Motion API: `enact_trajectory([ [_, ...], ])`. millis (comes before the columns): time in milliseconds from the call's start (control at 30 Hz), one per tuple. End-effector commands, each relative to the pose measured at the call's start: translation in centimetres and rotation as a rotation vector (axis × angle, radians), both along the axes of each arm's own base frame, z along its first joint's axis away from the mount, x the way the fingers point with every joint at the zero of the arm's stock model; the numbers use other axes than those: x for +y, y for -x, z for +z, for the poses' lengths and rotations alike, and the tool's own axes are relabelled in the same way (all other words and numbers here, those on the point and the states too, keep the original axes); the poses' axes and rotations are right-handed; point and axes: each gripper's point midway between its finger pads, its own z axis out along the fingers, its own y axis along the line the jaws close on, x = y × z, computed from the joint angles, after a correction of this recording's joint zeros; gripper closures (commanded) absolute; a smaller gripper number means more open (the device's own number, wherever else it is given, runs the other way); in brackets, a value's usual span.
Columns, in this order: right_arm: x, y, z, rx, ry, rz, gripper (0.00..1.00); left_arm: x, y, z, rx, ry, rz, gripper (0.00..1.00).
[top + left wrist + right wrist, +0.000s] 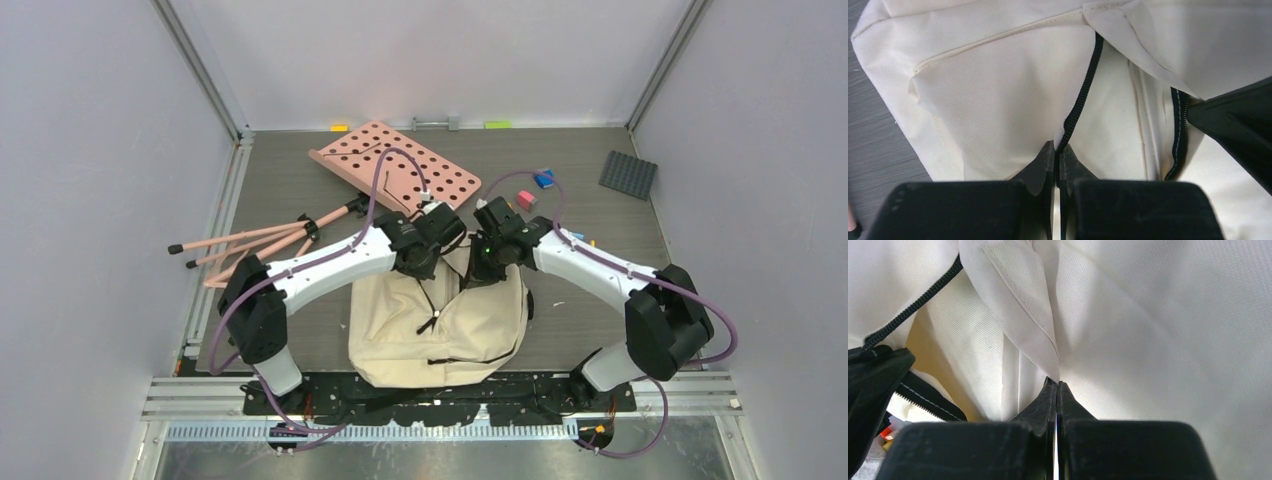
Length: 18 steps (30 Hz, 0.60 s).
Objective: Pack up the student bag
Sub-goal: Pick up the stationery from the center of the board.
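student bag (430, 340) lies on the desk (290, 190) near centre, just past the arm bases and between them, cream fabric slumped and creased, black zip line curving across its near half. Its far edge is gathered where both arms meet over it. left hand (1058, 154): fingers pressed together, pinching the black zipper tape (1083, 95) at the edge of the cream panel; tape runs straight up out of the fingertips. A second black zipper edge (1178, 130) sits just right of it, next to a black body whose identity I can't confirm. right hand (1056, 387): fingers pressed together too, pinching a stitched cream fold of the bag, no visible gap. Both hands sit side by side, close together at the bag's far edge. Beyond the bag, on the left: tripod (250, 245) with pink legs lying flat. Behind the hands: pink perforated board (395, 165), tilted, touching the tripod's head end. Right of it: pink block (526, 199) and blue block (543, 180), near each other. Far right: dark grey studded plate (628, 174), well apart from the rest.
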Motion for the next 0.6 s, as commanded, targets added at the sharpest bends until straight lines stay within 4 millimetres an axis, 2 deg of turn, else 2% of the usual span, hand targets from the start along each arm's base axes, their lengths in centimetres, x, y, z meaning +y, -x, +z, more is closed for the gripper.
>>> enact_trajectory([
  [0,-1.7,-2.0,3.3,-0.122,0.056,-0.036,0.97,0.6,-0.7,5.7,-0.103,0.053,0.027,1.00],
  [33,-2.0,-2.8,4.4,-0.157,0.059,-0.053,0.94,0.4,-0.6,6.4,-0.109,0.082,0.020,1.00],
  [67,-2.4,-3.0,4.8,-0.169,0.079,-0.059,0.87,-0.1,-0.3,6.8,-0.102,0.115,0.002,1.00],
  [100,-2.6,-3.8,6.2,-0.202,0.071,-0.074,0.83,-0.4,-0.1,7.0,-0.096,0.142,-0.011,1.00],
  [133,-3.2,-4.1,6.6,-0.215,0.088,-0.079,0.68,-0.6,0.2,7.2,-0.091,0.162,-0.020,1.00],
  [167,-3.4,-5.0,8.1,-0.246,0.076,-0.097,0.59,-0.8,0.4,7.2,-0.083,0.179,-0.031,1.00],
  [200,-4.1,-5.4,8.6,-0.264,0.096,-0.105,0.42,-1.0,0.6,7.1,-0.072,0.190,-0.043,1.00],
  [267,-5.4,-6.6,9.9,-0.304,0.121,-0.129,0.25,-1.0,0.9,6.5,-0.047,0.197,-0.061,1.00],
  [333,-6.7,-7.8,10.7,-0.335,0.150,-0.142,0.16,-0.9,1.0,6.1,-0.027,0.195,-0.065,1.00],
  [400,-8.5,-9.3,10.9,-0.352,0.188,-0.171,0.13,-1.1,1.0,6.1,-0.016,0.206,-0.084,1.00],
  [467,-10.1,-10.6,10.7,-0.348,0.216,-0.197,0.13,-1.5,0.9,6.1,-0.012,0.219,-0.111,1.00],
  [567,-11.4,-12.3,10.2,-0.336,0.217,-0.215,0.13,-1.5,0.5,5.8,-0.002,0.213,-0.110,1.00],
])
